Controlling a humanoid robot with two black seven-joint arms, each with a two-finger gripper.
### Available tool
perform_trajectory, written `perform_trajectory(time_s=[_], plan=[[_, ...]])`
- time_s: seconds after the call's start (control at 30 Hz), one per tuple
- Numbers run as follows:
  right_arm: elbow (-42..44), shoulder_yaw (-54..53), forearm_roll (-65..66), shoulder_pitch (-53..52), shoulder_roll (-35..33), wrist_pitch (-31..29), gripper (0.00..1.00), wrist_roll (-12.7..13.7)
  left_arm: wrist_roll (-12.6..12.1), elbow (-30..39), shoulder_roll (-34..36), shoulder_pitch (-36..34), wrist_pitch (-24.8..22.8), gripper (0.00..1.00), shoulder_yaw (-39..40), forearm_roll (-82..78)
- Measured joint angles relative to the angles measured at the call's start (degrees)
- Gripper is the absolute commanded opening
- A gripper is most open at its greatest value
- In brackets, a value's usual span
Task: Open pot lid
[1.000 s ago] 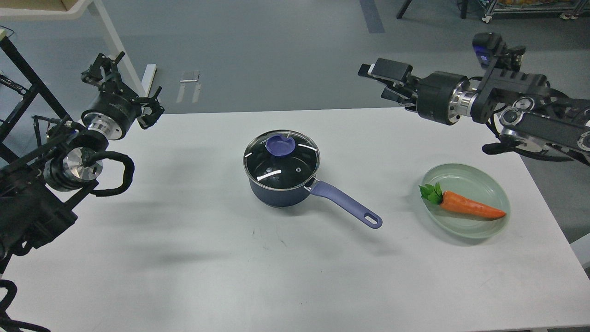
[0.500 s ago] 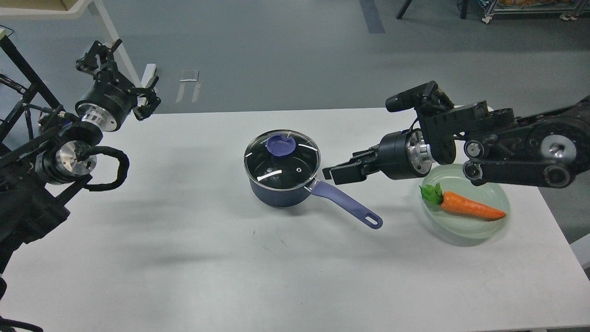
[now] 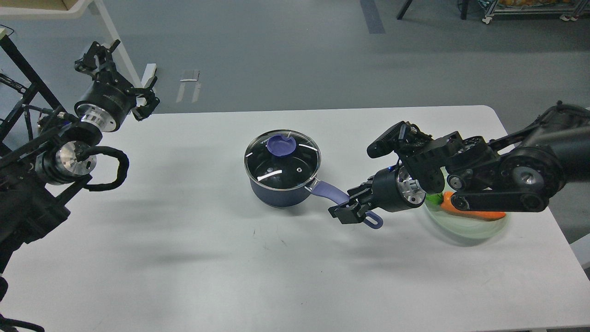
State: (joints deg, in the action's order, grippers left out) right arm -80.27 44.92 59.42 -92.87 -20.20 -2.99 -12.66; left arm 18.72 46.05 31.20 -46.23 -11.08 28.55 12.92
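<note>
A dark blue pot stands mid-table with its glass lid on. The lid has a purple knob. The pot's purple handle points toward the front right. My right gripper is low over the outer part of that handle, with its fingers open on either side of it. It hides the middle of the handle, and the handle's looped end shows beyond it. My left gripper is open and empty, held high past the table's far left corner, well away from the pot.
A pale green plate with an orange carrot sits to the right, partly hidden behind my right wrist. The white table ends just beyond the plate. A white table leg and a black frame stand off the far left.
My right arm has swung from high at the back right down to the pot's handle. Its wrist now covers part of the plate. My left arm has risen slightly. The pot and lid have not moved.
</note>
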Motion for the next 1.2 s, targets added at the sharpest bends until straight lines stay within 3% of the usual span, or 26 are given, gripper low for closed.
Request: perform_trajectory(time_s=[0.13, 0.37, 0.53, 0.77, 0.93, 1.2], plan=[[0.0, 0.1, -0.1, 0.6, 0.1, 0.0, 0.46, 0.0, -0.2, 0.0, 0.0, 0.0, -0.1, 0.99, -0.1, -0.1], [0.0, 0.0, -0.3, 0.6, 0.1, 0.0, 0.21, 0.0, -0.7, 0.0, 0.2, -0.8, -0.1, 0.99, -0.1, -0.8], [0.0, 0.0, -0.3, 0.6, 0.1, 0.0, 0.19, 0.0, -2.1, 0.0, -0.1, -4.0, -0.1, 0.99, -0.3, -6.6], [0.0, 0.0, -0.4, 0.1, -0.1, -0.2, 0.19, 0.0, -2.1, 0.6, -1.9, -10.7, -0.2, 0.99, -4.6, -23.3], [0.1, -0.1, -0.6, -0.1, 0.0, -0.2, 0.19, 0.0, -1.5, 1.8, -4.8, -15.4, -0.4, 0.99, -10.0, -43.2], [0.6, -0.3, -0.7, -0.1, 0.0, -0.2, 0.18, 0.0, 0.2, 11.3, -5.5, -16.8, 0.2, 0.99, -12.0, -80.3]])
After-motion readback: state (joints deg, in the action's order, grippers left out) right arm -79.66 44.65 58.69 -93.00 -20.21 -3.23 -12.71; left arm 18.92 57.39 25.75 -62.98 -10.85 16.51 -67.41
